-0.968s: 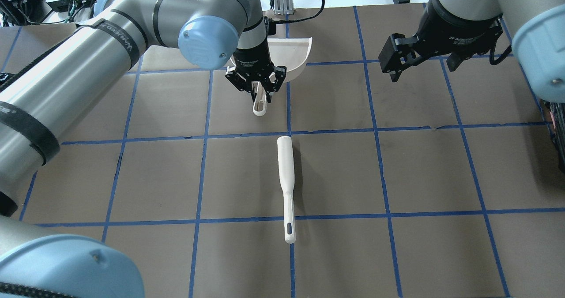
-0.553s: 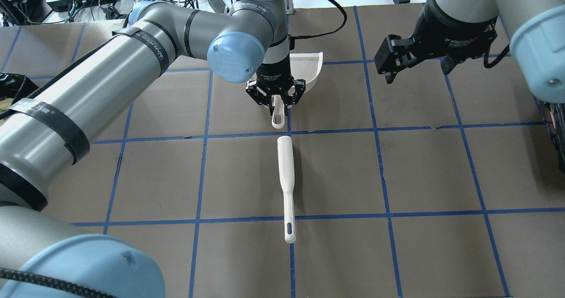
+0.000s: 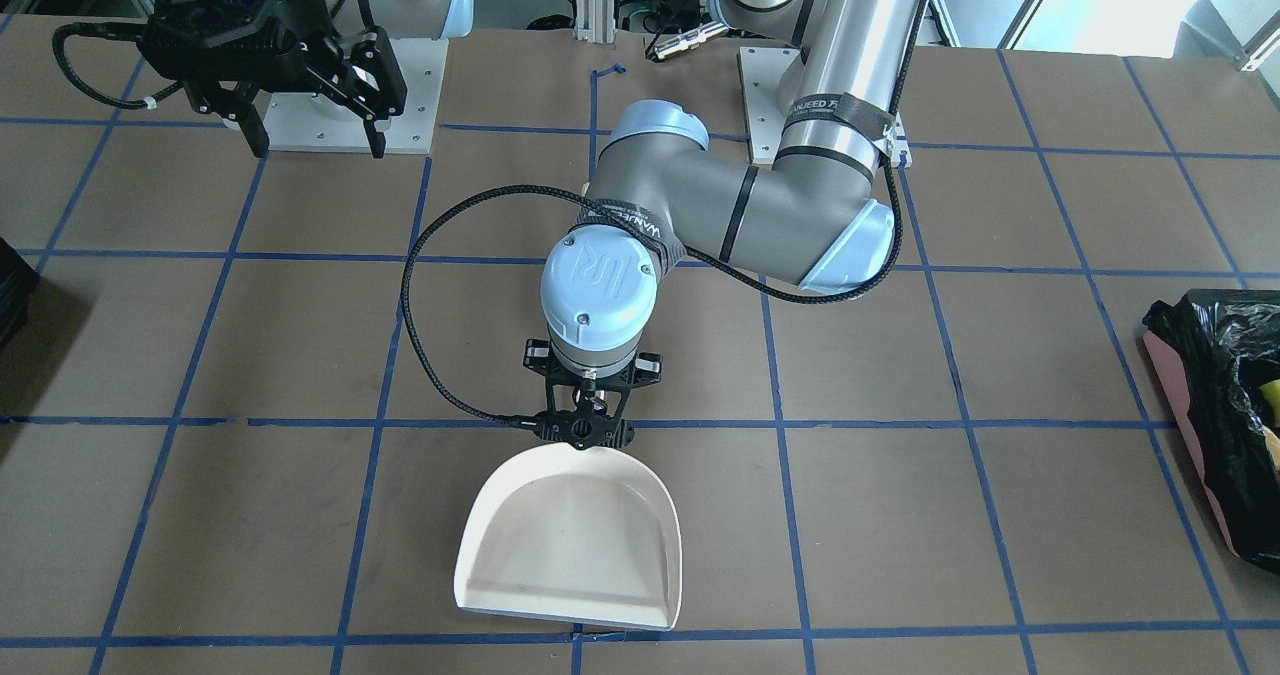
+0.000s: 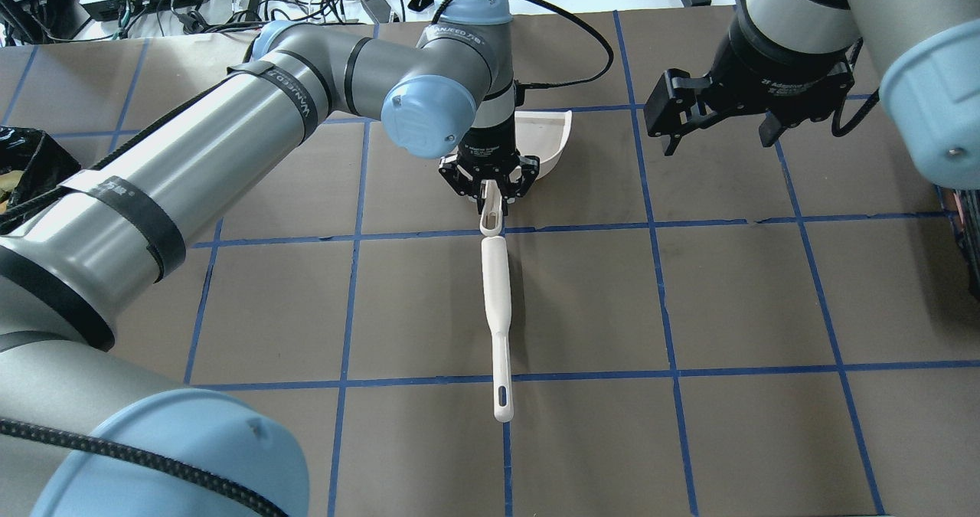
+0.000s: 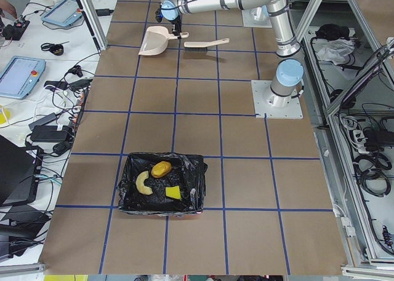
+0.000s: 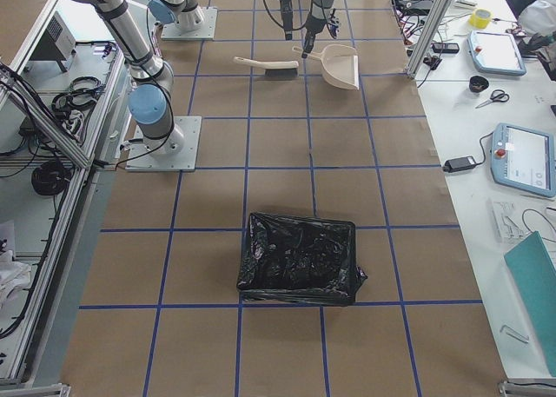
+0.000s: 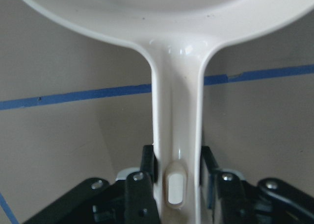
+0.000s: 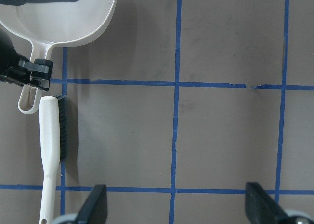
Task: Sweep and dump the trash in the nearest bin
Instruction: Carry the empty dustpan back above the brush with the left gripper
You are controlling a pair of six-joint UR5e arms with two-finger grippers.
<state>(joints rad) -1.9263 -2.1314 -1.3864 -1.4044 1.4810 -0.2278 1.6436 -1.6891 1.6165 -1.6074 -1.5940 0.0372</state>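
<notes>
My left gripper is shut on the handle of a cream dustpan, also seen from the front and the left wrist. The pan is empty. A white brush lies on the table, its head end right at the pan handle's tip. My right gripper hangs open and empty above the table to the right. The trash lies in the black-bag-lined bin at my left end: the potato piece, the croissant piece and the yellow-green wedge.
The bin shows at the table's left edge and, with its pink side, from the front. A second container lined with a black bag stands toward my right end. Blue tape lines grid the brown table.
My left arm has carried the dustpan right and toward me, bringing its handle tip up to the brush head. The right gripper has drifted slightly left, still open.
</notes>
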